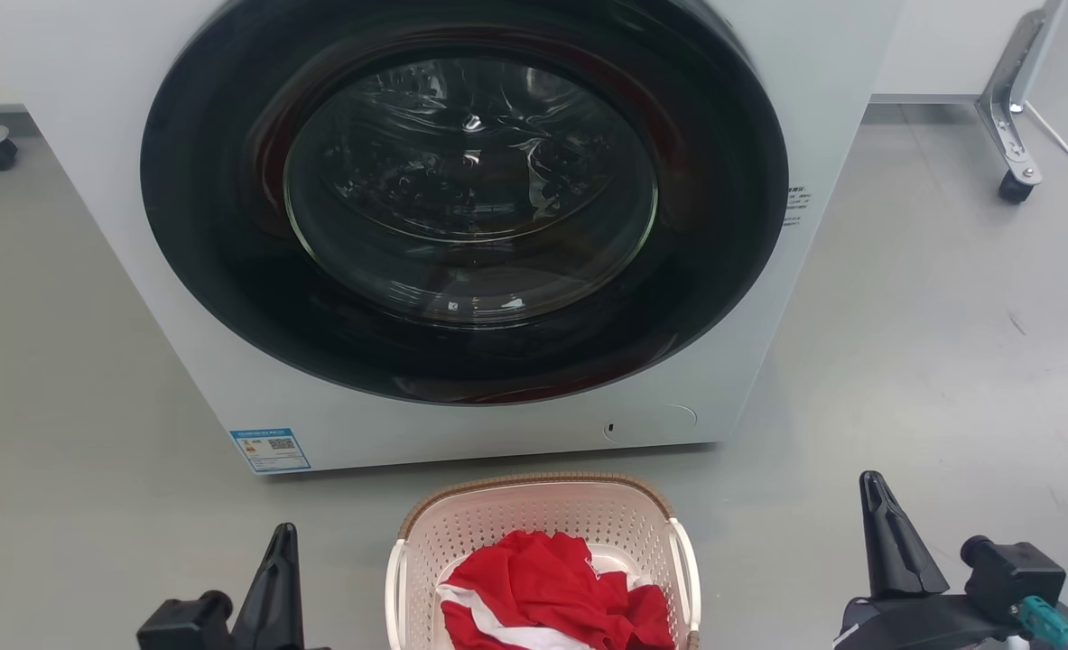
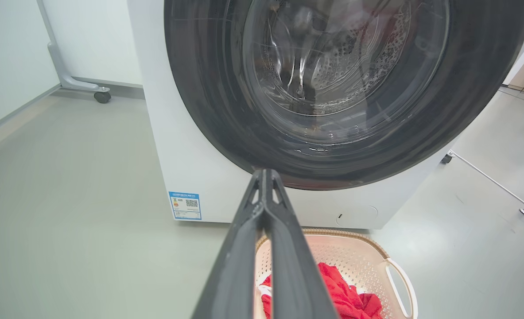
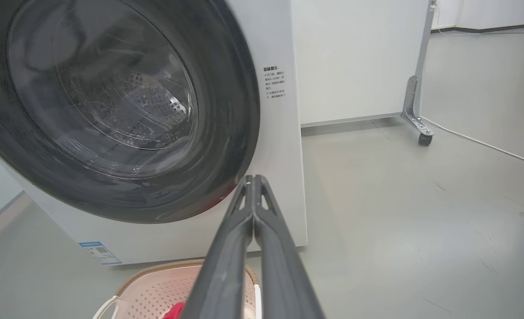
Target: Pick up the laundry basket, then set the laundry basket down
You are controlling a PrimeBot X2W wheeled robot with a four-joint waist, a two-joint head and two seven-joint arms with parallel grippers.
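Blue-and-white sticker [image 1: 270, 450] on washing machine [image 1: 497, 433] front, lower left corner: QR code at right, small coloured graphic at left, lines of print too small to read. Black print block [image 1: 797, 206] on front panel, just right of door [image 1: 464, 190]: heading plus short lines, Chinese characters, too small to read.

— The laundry basket [image 1: 515, 528]?
— Matt perforated plastic with a woven-look brown rim. Soft red and white cloth [image 1: 543, 578] inside.
— The washing machine [image 1: 407, 433]?
— Smooth white casing, and a glossy dark glass door [image 1: 470, 190].
— The floor [image 1: 931, 361]?
— Smooth, faint sheen.
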